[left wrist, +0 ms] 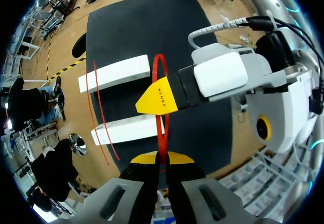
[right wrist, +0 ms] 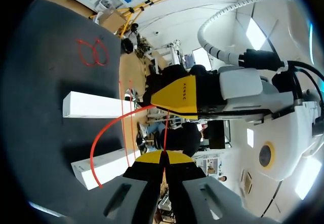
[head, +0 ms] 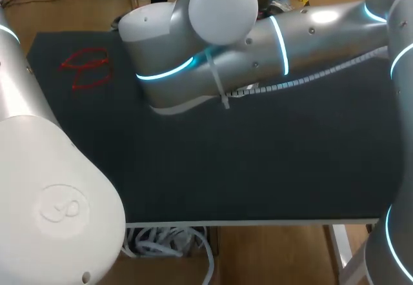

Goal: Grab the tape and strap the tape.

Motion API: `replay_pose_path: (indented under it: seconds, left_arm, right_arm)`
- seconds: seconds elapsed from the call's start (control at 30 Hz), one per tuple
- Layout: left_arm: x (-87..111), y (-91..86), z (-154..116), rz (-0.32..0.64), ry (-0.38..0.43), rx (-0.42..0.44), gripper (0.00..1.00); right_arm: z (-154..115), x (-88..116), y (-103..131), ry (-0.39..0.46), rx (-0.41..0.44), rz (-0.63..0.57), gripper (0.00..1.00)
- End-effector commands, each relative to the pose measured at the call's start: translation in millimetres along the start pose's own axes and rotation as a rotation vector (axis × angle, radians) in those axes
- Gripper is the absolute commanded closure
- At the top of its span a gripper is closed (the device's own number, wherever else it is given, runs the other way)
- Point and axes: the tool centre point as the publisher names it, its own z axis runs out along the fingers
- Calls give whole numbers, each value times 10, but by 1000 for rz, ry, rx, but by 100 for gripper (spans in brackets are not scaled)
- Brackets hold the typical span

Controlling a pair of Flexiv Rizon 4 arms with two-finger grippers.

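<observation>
In the left wrist view my left gripper point(left wrist: 162, 157) is shut on a thin red tape point(left wrist: 161, 127) that runs up from its yellow tips. My right gripper point(left wrist: 158, 100) reaches in from the side and pinches the same tape just ahead. Beneath them two white bars point(left wrist: 121, 72) point(left wrist: 126, 130) lie side by side, with more red tape point(left wrist: 97, 107) crossing their ends. In the right wrist view my right gripper point(right wrist: 163, 157) is shut on the red tape point(right wrist: 165, 130), and my left gripper point(right wrist: 177, 97) is straight ahead. A loose strand point(right wrist: 98, 140) curves over the white bars point(right wrist: 96, 105).
Red tape loops point(head: 84, 69) point(right wrist: 92, 51) lie on the black mat point(head: 258, 169) at the far left. In the head view my right arm point(head: 258, 40) spans the far side, hiding both grippers and the bars. My left arm point(head: 45, 195) fills the near left corner.
</observation>
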Motion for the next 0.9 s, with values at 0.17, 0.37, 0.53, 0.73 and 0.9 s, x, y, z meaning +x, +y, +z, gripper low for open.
replay_pose_path:
  seconds: [0.17,0.37,0.53,0.73,0.9]
  left_arm:
    - [4,3,2,1,-1,-1,100]
    - [4,3,2,1,-1,-1,100]
    - [4,3,2,1,-1,-1,100]
    - [4,3,2,1,-1,-1,100]
    - [4,3,2,1,-1,-1,100]
  right_arm:
    - [-10,-22,36,13,-3,-8,100]
    - [-20,-28,59,13,-9,-14,100]
    - [-54,-43,37,8,-5,-22,100]
    - [-101,-72,-28,0,13,-26,100]
    - [-123,-43,-56,6,19,-29,100]
